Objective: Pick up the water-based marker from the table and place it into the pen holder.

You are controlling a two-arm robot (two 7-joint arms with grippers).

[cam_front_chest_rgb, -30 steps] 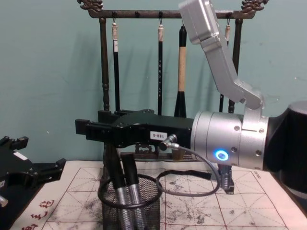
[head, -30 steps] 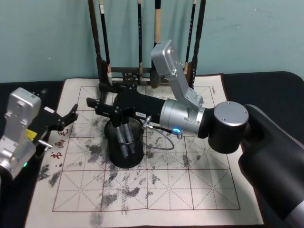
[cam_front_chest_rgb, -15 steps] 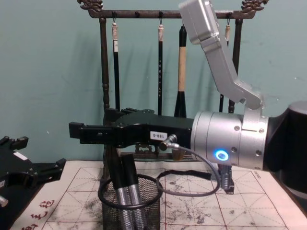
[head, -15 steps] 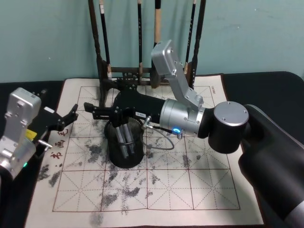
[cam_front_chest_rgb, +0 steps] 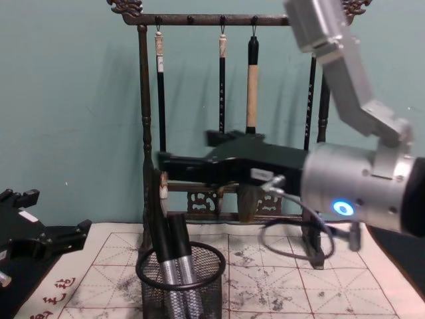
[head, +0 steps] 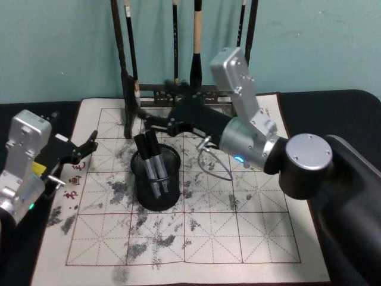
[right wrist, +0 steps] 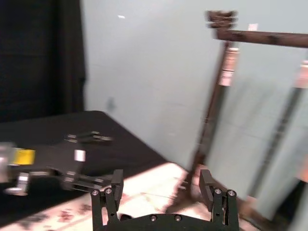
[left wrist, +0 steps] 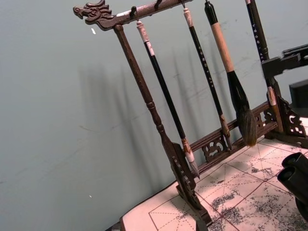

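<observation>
Already two water-based markers (head: 152,161) stand tilted inside pen holder (head: 156,189), black caps up above rim. Holder sits on gridded cloth mat (head: 238,232), left of mat's middle, on table (head: 333,113). Right gripper (head: 146,117) hovers above and behind holder, toward mat's far edge, fingers spread wide, holding nothing. Left gripper (head: 89,144) at mat's left edge, fingers parted, empty. Brush rack (cam_front_chest_rgb: 146,119) with hanging brushes stands along mat's far edge.

Pen holder (head: 156,182) on mat (head: 238,238), markers (head: 152,164) inside; brush rack (head: 128,89) behind; left claw (head: 83,147) left.
</observation>
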